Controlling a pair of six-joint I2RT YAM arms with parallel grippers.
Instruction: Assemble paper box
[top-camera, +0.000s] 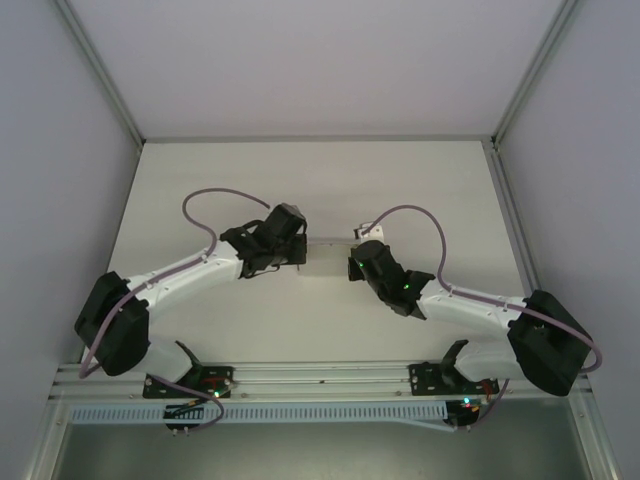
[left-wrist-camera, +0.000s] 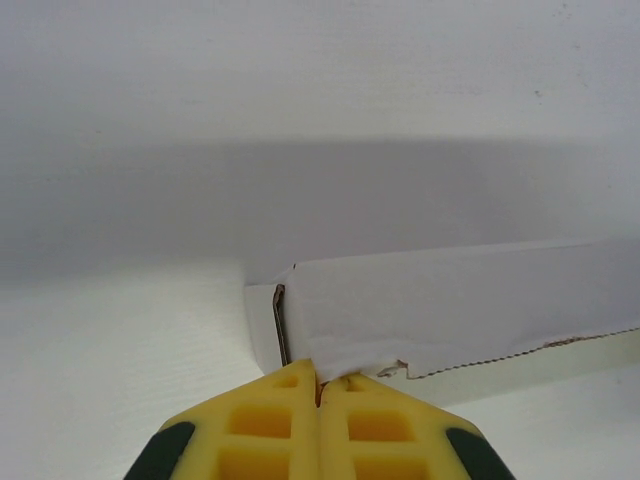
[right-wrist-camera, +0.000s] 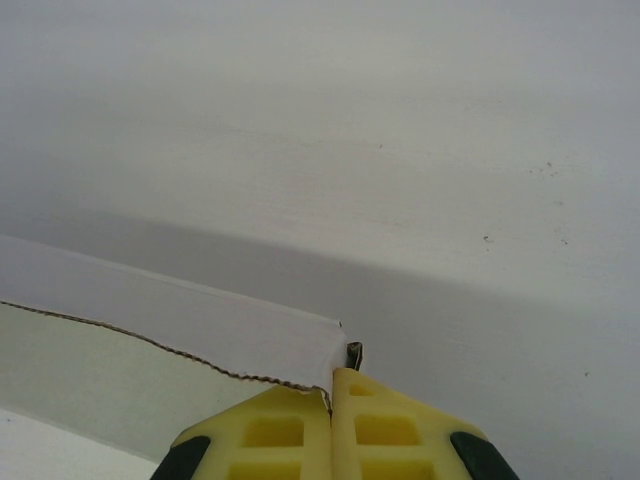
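The left tool (left-wrist-camera: 320, 378), its yellow fingers pressed together, is clenching a far corner of the long, plain white, thin-cardboard paper box (left-wrist-camera: 450, 300), while the right tool (right-wrist-camera: 331, 375) is pinching the opposite end in the same way. The paper box is spanning the gap between them over the middle of the white desk (top-camera: 300, 180). Its ragged perforated edge is running along the far side, and what is inside cannot be told. Beyond it, bare desk is stretching to the pale walls (top-camera: 300, 70).
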